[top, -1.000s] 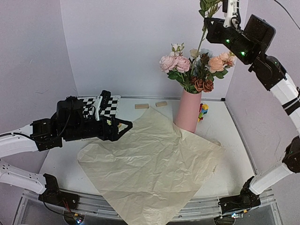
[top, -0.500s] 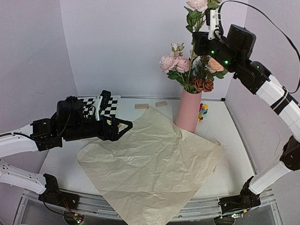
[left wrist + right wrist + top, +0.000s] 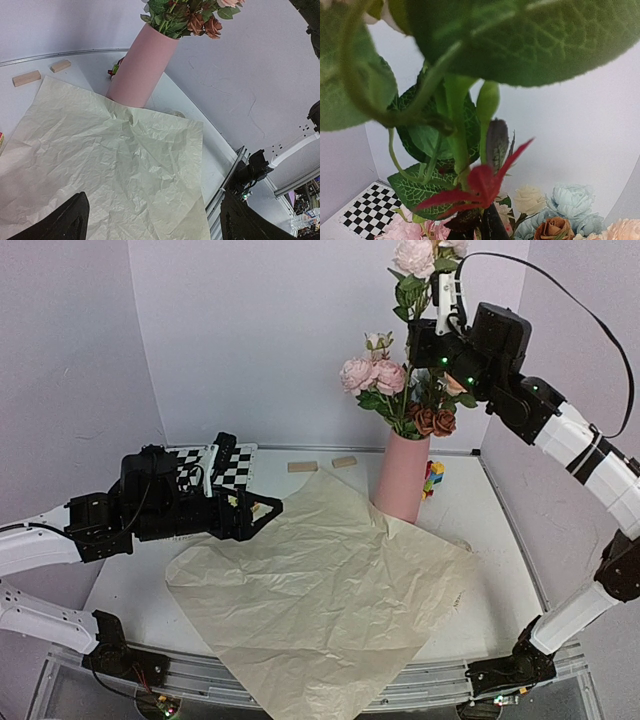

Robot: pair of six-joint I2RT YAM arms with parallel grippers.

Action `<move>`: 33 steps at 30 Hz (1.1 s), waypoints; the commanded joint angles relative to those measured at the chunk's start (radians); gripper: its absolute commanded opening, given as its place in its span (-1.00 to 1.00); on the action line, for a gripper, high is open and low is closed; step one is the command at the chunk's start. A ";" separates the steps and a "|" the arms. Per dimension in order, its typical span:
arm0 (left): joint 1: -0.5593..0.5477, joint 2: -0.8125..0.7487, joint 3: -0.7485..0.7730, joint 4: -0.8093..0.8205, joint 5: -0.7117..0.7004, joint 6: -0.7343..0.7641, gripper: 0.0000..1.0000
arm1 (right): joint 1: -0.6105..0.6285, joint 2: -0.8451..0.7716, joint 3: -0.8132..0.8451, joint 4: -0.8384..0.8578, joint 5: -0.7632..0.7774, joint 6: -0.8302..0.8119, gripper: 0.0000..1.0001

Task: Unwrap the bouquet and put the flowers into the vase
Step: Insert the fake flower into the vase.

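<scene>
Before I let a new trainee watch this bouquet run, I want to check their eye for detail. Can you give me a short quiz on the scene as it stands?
1. True or false: the paper lies spread open on the table, wrapping no flowers.
2. What does the right gripper grip, high above the vase? A nothing; B a flower stem; C a corner of the paper.
3. Fill in: the left gripper hovers over the paper's left edge with its jaws ____.

Key: 1 true; 2 B; 3 open.
</scene>
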 commanded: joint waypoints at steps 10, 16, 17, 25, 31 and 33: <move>-0.003 -0.017 0.037 0.032 -0.006 0.006 0.83 | -0.020 -0.016 -0.110 0.081 0.068 -0.003 -1.00; -0.003 -0.010 0.041 0.032 -0.003 0.006 0.83 | -0.047 -0.019 -0.169 0.081 0.067 0.052 -1.00; -0.003 -0.009 0.043 0.032 -0.002 0.006 0.83 | -0.051 -0.019 -0.177 0.081 0.066 0.061 -1.00; -0.003 -0.015 0.041 0.032 -0.001 0.006 0.83 | -0.074 0.007 -0.234 0.095 0.068 0.163 -1.00; -0.003 -0.031 0.031 0.032 -0.004 0.004 0.83 | -0.095 -0.003 -0.289 0.123 0.067 0.228 -1.00; -0.003 -0.037 0.028 0.031 -0.006 0.004 0.83 | -0.096 -0.006 -0.294 0.129 0.061 0.238 -1.00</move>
